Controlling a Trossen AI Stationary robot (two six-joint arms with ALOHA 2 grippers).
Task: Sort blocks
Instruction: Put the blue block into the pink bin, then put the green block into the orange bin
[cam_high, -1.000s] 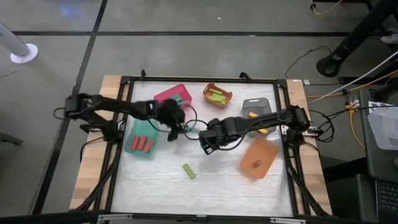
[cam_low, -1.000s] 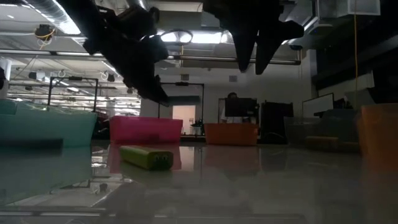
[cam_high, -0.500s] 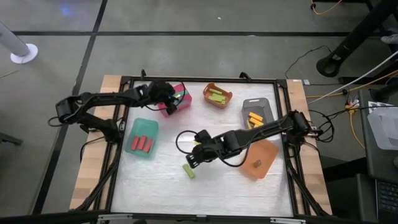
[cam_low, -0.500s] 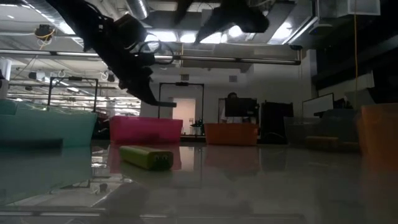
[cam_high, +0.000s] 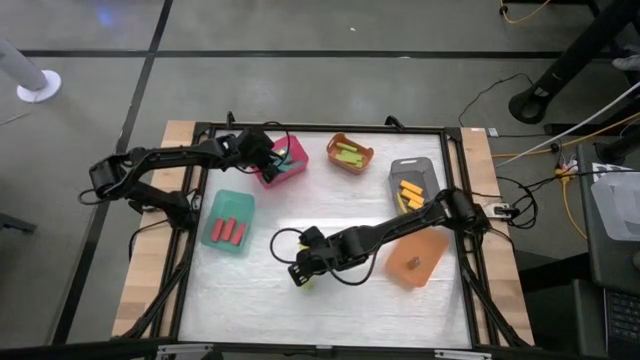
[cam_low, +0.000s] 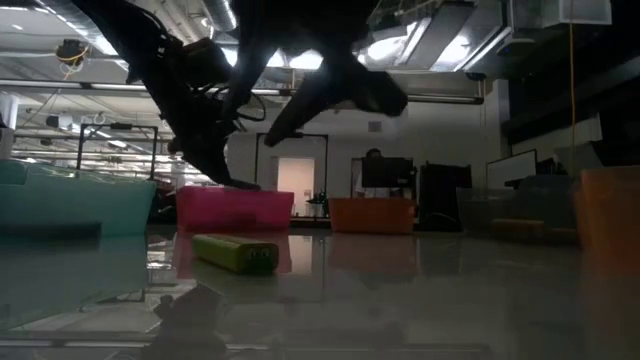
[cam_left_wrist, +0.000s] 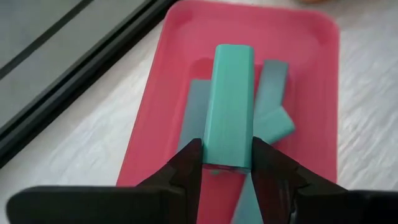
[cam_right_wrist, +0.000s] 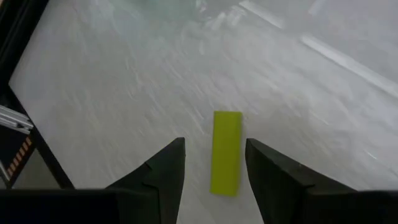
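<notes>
Blocks are almost all binned, so you have two moves in hand. On your left, the left pincer (cam_left_wrist: 227, 167) hangs over the pink bin (cam_high: 292, 172) with a teal block (cam_left_wrist: 229, 112) between its fingers; the fingers look slack on it, and I cannot tell whether it is already let go. Other teal blocks lie under it in that bin. Open fully while low over the pile, then lift straight up so nothing drags out. Beside it, the teal bin (cam_high: 214, 229) holds red blocks.

Moving right, the last loose green block (cam_right_wrist: 226, 152) lies on the bare counter (cam_high: 250, 295), near the middle. The right pincer (cam_right_wrist: 214, 163) is open and hovers well above it, a finger on either side of the block's long edges. Come down square, close across the narrow width, and carry it to the orange bin (cam_high: 335, 146) where the other green ones sit.
</notes>
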